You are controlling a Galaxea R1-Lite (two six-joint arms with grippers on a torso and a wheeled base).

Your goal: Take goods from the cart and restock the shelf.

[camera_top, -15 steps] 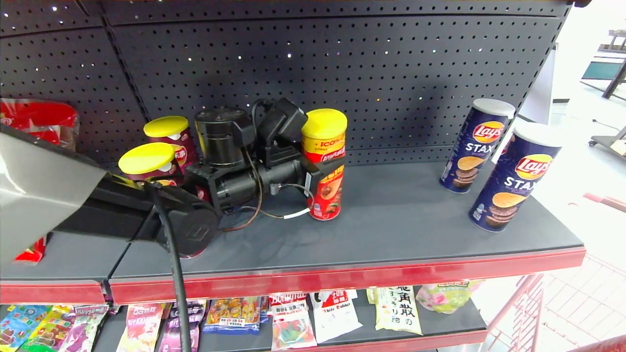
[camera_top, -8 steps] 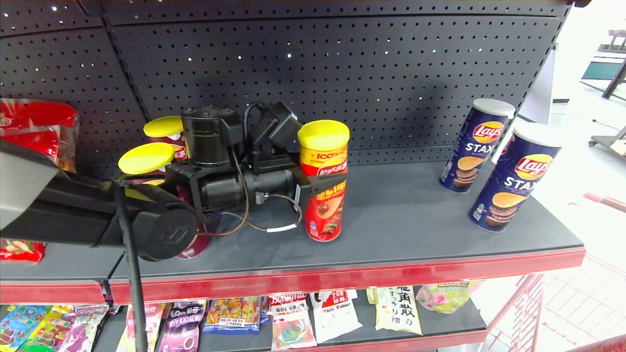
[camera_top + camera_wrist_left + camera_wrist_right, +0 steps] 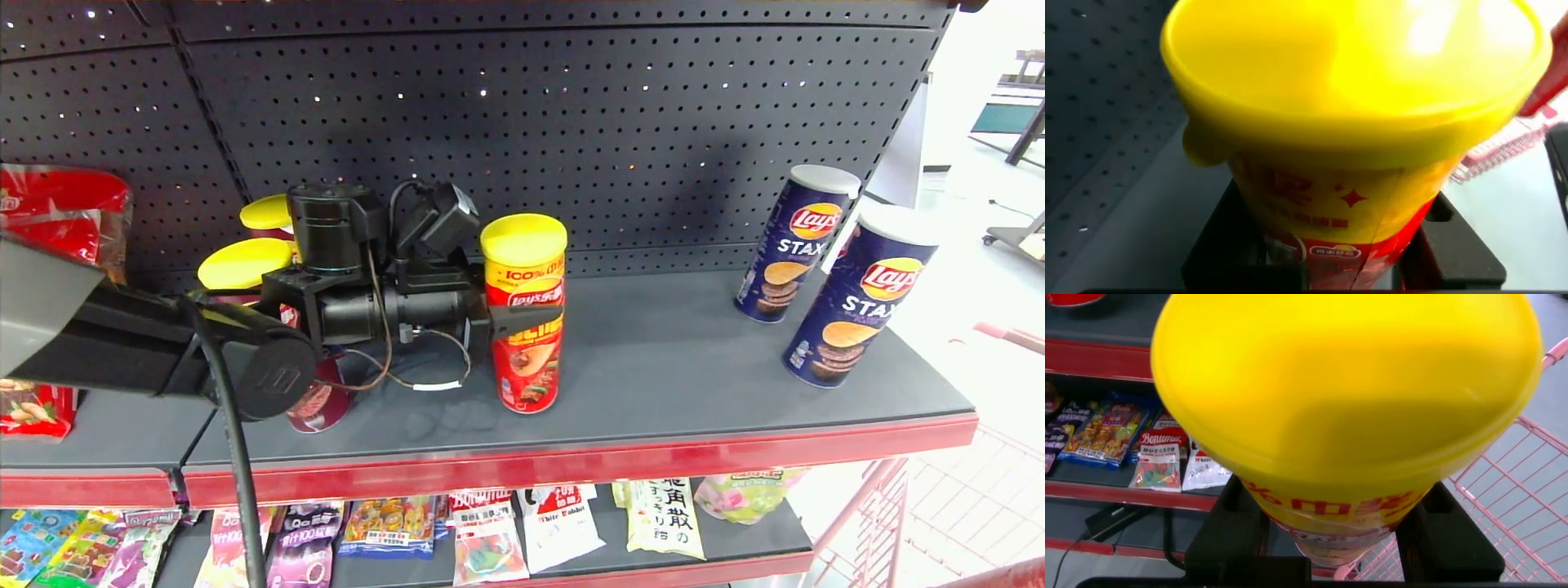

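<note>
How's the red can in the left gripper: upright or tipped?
Upright. The red can stands vertical, yellow lid on top, base at the shelf, left gripper shut around its middle.

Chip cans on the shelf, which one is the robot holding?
The red can with the yellow lid, in the left gripper; the maroon cans and blue cans stand free.

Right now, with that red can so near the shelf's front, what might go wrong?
The left pincer grips the red can close to the shelf's front edge; a nudge on release could tip it off. The arm crosses close by the purple cans; pulling back may knock them. The right pincer holds a second can in mid-air; a slip drops it.
</note>
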